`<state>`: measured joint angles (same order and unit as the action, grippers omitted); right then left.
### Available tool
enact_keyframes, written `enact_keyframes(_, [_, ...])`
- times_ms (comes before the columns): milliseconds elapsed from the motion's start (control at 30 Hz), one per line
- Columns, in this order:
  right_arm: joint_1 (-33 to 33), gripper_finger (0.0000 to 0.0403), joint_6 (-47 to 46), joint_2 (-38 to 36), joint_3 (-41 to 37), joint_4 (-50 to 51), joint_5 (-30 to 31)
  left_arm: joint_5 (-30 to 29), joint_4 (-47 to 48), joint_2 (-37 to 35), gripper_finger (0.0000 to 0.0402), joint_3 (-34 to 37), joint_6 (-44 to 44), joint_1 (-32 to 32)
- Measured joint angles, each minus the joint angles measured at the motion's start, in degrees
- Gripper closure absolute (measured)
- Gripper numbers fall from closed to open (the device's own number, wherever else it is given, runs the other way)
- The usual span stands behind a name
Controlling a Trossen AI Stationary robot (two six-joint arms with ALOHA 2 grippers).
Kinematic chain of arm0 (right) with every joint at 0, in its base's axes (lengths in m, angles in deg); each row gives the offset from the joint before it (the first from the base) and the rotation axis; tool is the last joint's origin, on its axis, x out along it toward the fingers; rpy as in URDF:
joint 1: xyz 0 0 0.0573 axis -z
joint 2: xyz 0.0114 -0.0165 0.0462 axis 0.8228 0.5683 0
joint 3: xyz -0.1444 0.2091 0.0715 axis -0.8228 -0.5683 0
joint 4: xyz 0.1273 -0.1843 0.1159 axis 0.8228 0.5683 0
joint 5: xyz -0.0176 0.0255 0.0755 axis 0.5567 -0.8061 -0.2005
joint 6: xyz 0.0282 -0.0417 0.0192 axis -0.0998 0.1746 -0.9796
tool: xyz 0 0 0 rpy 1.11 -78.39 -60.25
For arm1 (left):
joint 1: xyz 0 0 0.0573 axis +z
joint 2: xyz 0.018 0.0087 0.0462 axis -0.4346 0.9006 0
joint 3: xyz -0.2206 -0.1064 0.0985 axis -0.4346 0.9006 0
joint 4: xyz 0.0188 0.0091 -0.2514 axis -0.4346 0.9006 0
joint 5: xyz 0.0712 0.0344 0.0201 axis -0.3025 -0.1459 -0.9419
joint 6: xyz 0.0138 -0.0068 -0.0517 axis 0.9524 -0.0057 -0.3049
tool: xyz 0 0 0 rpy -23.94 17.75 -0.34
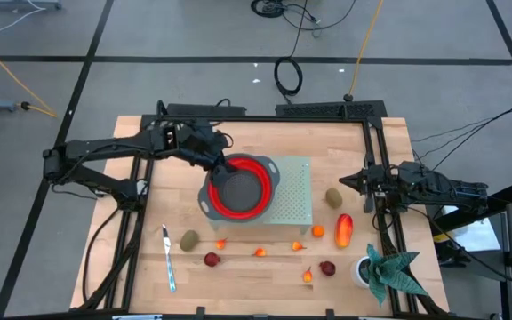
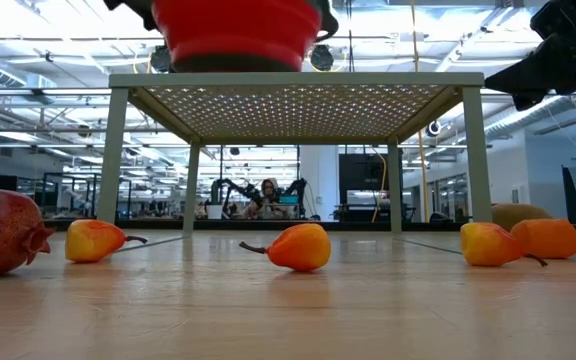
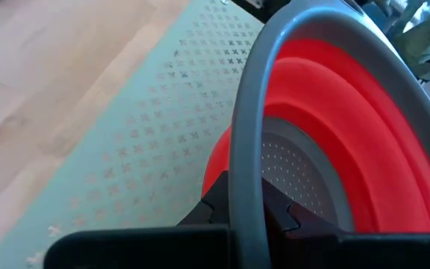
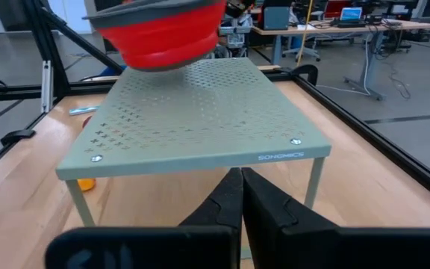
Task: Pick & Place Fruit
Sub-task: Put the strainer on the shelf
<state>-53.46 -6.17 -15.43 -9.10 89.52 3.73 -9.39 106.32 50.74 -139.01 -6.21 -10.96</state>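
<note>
No fruit placed yet: all fruit (image 1: 343,229) is scattered on the surface (image 1: 149,222). The red colander (image 1: 240,188) is pinched at its rim by the left tool (image 1: 216,164), over the perforated stand (image 1: 296,191). The right tool (image 1: 347,180) is pressed together, idle beside the stand.

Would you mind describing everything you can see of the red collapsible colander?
The red colander is a round, ribbed, rubbery-looking bowl with a grey rim and a grey perforated base. It sits tilted over the left part of the pale green perforated rack. The left gripper is shut on its rim at the far-left edge. No fruit shows inside.
</note>
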Motion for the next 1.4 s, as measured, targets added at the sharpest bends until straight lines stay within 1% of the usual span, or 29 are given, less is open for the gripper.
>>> enact_keyframes(100, [0.0, 0.0403, -0.04, 0.0, 0.0, -0.01, 0.01, 0.96, -0.53, -1.74, 0.0392, 1.34, -0.04, 1.14])
enact_keyframes(233, [0.0, 0.0403, -0.05, 0.02, 0.0, 0.0, 0.0, 1.61, -0.31, -1.7, 0.0392, 2.11, 0.04, 2.36])
enact_keyframes(333, [0.0, 0.0403, -0.07, 0.02, 0.0, -0.02, 0.0, 4.16, -2.37, -2.14, 0.0392, 1.91, 0.57, 3.33])
enact_keyframes(533, [0.0, 0.0403, -0.07, 0.02, 0.0, 0.0, 0.0, 4.67, -1.72, -1.46, 0.0392, 2.11, 1.86, 3.47])
enact_keyframes(633, [0.0, 0.0403, -0.07, 0.02, 0.0, 0.0, 0.0, 5.06, -4.72, -1.73, 0.0392, 3.38, 1.64, 3.9])
enact_keyframes(700, [0.0, 0.0403, -0.07, 0.02, 0.0, 0.0, 0.0, 5.44, -5.33, -1.44, 0.0392, 4.66, -0.15, 4.23])
enact_keyframes(800, [0.0, 0.0403, -0.07, 0.02, -0.01, 0.0, 0.07, 5.7, -7.92, -1.5, 0.0392, 4.63, -1.02, 4.57])
enact_keyframes(967, [0.0, 0.0403, -0.07, 0.02, 0.0, -0.01, 0.15, 5.67, -7.1, -1.45, 0.0392, 4.65, -1.54, 4.55])
enact_keyframes(1100, [0.0, 0.0403, -0.09, 0.02, 0.0, 0.0, 0.15, 5.56, -7.4, -1.59, 0.0392, 4.59, -3.66, 4.58])
enact_keyframes(1333, [0.0, 0.0403, -0.09, 0.02, 0.0, 0.0, 0.15, 2.53, -5.06, -1.53, 0.0391, 4.59, -5.92, 4.42])
enact_keyframes(1400, [0.0, 0.0403, -0.09, 0.02, 0.0, 0.0, 0.15, 2.46, -4.53, -1.53, 0.0387, 4.6, -6.61, 4.42])
